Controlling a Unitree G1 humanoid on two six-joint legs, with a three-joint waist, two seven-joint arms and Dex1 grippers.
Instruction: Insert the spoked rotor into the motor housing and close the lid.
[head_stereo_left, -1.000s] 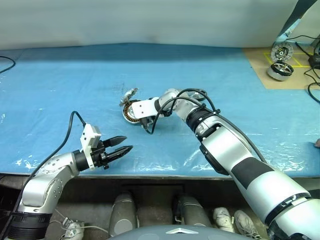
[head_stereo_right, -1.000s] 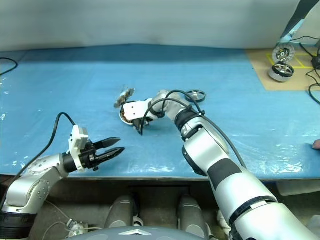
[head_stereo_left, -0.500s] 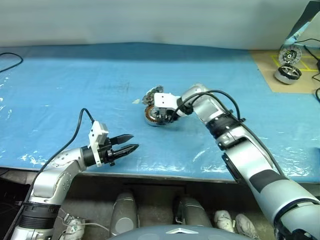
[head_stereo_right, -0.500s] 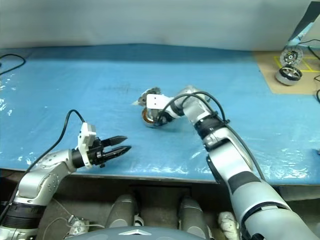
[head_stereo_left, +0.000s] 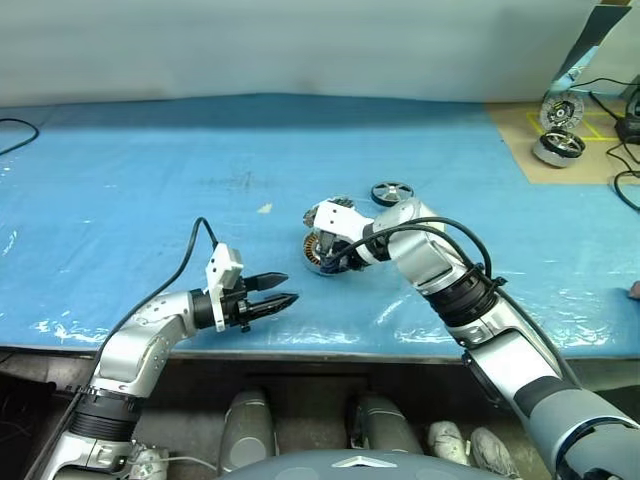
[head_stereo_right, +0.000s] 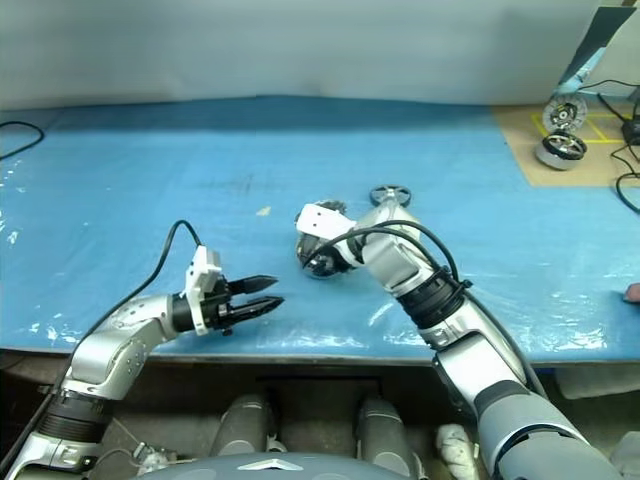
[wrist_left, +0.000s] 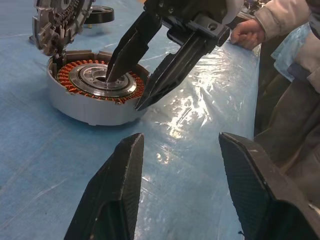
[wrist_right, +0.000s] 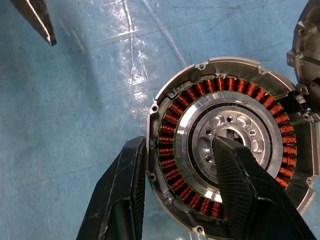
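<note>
The motor housing (wrist_right: 227, 145), a silver cup with copper windings around a silver hub, lies open on the blue table (head_stereo_left: 140, 180). Its toothed lid (wrist_left: 60, 17) stands up at the rim's far side. My right gripper (wrist_left: 124, 92) straddles the housing's near wall, with one fingertip in the hub and the other against the outer wall. It is shut on the housing. The spoked rotor (head_stereo_left: 392, 192) lies flat just behind my right arm, untouched. My left gripper (head_stereo_left: 290, 290) hovers a short way to the housing's left, pointing at it. Its jaws are open and empty.
More motor parts (head_stereo_left: 555, 148) sit on a brown board at the back right. A person's hand (wrist_left: 247, 32) rests at the table's right edge. A small pale scrap (head_stereo_left: 265, 208) lies left of the housing. The table's front edge runs close under both arms.
The camera has shifted. My right gripper rolled and drew the housing nearer and closer to the rotor. My left gripper crept right toward the housing. Neither gripper's jaws changed.
</note>
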